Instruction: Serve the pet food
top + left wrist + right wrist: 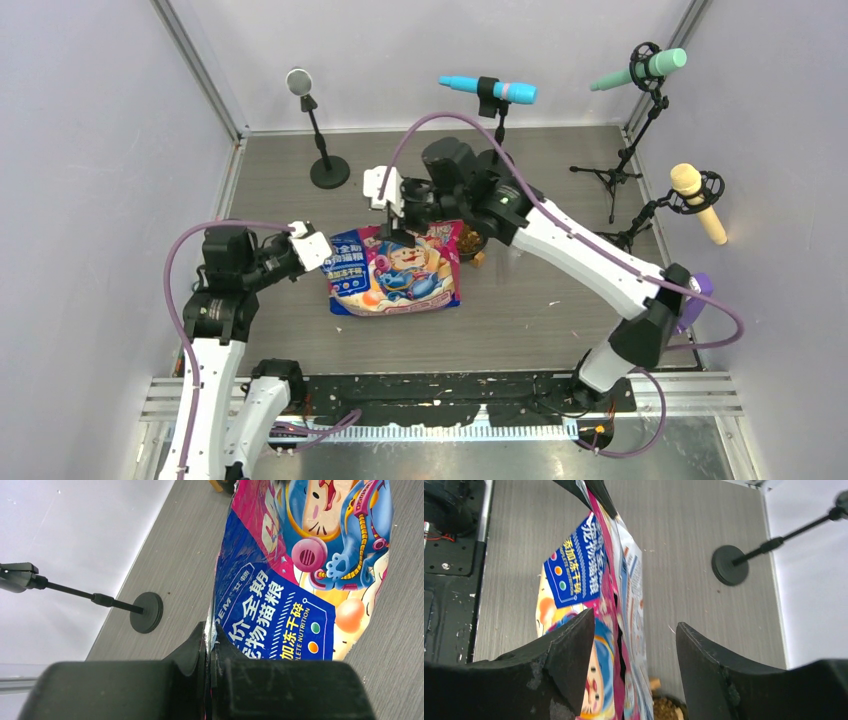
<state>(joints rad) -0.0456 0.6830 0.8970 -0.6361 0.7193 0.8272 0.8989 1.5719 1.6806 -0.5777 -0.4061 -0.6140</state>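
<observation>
The glossy pink-and-blue pet food bag (395,272) is held up above the grey table, its printed face towards the front. My left gripper (325,255) is shut on the bag's left edge (220,625); the foil seam is pinched between its jaws (210,635). My right gripper (635,620) stands open over the middle of the bag's open top edge, with neither finger pressing it. Just beyond the bag's right end sits a small black bowl (472,243) holding brown pet food (666,707).
A grey microphone stand's round base (329,172) stands behind the bag to the left. Blue (490,92), green (640,70) and yellow (697,200) microphones on stands line the back and right. A few crumbs (552,303) lie right of the bag.
</observation>
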